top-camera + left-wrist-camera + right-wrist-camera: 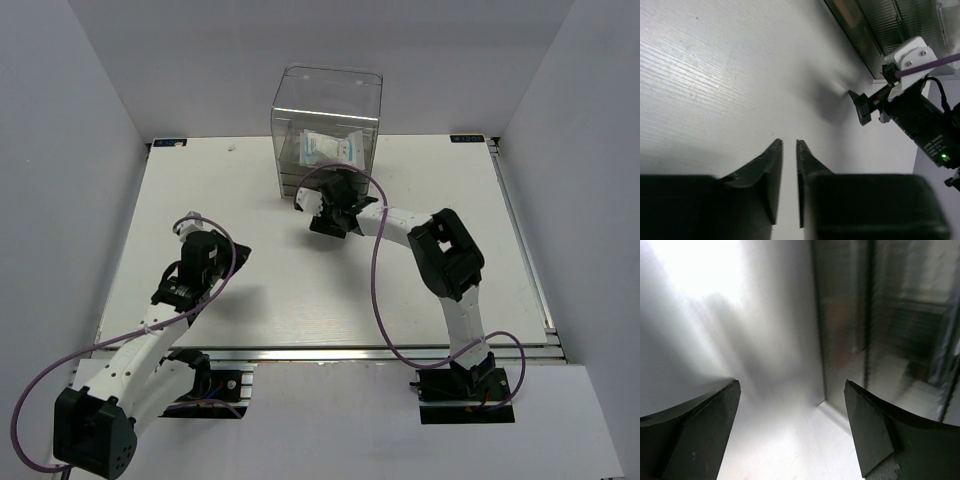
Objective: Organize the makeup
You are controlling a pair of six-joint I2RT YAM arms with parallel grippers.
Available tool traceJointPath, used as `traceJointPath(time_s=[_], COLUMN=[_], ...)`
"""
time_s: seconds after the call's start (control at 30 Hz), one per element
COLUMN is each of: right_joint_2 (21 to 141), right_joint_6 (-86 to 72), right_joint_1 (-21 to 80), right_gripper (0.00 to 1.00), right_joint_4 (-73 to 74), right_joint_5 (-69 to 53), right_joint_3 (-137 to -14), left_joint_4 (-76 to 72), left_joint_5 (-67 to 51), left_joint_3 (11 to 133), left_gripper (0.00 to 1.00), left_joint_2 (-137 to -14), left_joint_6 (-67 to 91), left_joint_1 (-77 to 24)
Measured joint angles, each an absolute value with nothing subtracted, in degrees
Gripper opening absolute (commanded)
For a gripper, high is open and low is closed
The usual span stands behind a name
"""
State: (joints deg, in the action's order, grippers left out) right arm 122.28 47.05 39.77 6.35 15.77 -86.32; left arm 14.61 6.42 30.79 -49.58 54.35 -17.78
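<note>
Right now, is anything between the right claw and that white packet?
Yes. The white packet lies inside the clear box, and the open right gripper sits just outside the box's front. The clear wall seems to stand between them.

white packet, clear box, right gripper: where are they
white packet [330, 148], top external view, its middle
clear box [305, 92], top external view, bare top
right gripper [791, 385], right wrist view, midway between fingertips
</note>
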Motion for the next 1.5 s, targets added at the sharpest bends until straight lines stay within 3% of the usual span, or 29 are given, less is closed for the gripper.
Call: traceJointPath(time_s=[0.03,0.17,0.3,0.5,0.87,1.13,1.5], right_joint_2=[121.2,114.9,104.7,88.9,74.1,61.9,58.1], right_joint_6=[46.9,45.2,41.4,32.7,14.0,7.8,4.4], right_joint_1=[39.7,39.3,39.2,36.6,12.5,11.6,9.2], right_gripper=[0.89,0.89,0.89,0.89,0.89,0.89,0.89], right_joint_4=[7.0,11.1,13.8,15.6,21.2,21.1,23.9], right_joint_5=[14.9,10.0,4.3,-4.7,-14.6,-12.1,-10.0], right_joint_3=[-85.4,-81.0,-76.9,-72.5,-66.0,-59.2,-55.6], left_joint_4=[14.6,14.3,13.3,11.5,9.6,7.1,2.3], left_joint_5=[6.4,6.1,5.2,2.6,-3.7,-7.8,-11.5], left_joint_3=[30.8,30.8,30.8,30.8,31.8,34.9,35.0], left_gripper=[0.47,0.78,0.98,0.98,0.98,0.98,0.98], left_joint_2=[-49.3,-48.2,-48.1,-48.2,-48.2,-47.9,-47.9], left_joint_6=[54.3,54.4,54.3,53.8,50.9,48.3,47.1], left_joint_1=[-17.7,-17.7,-17.7,-17.7,-17.7,-17.7,-17.7])
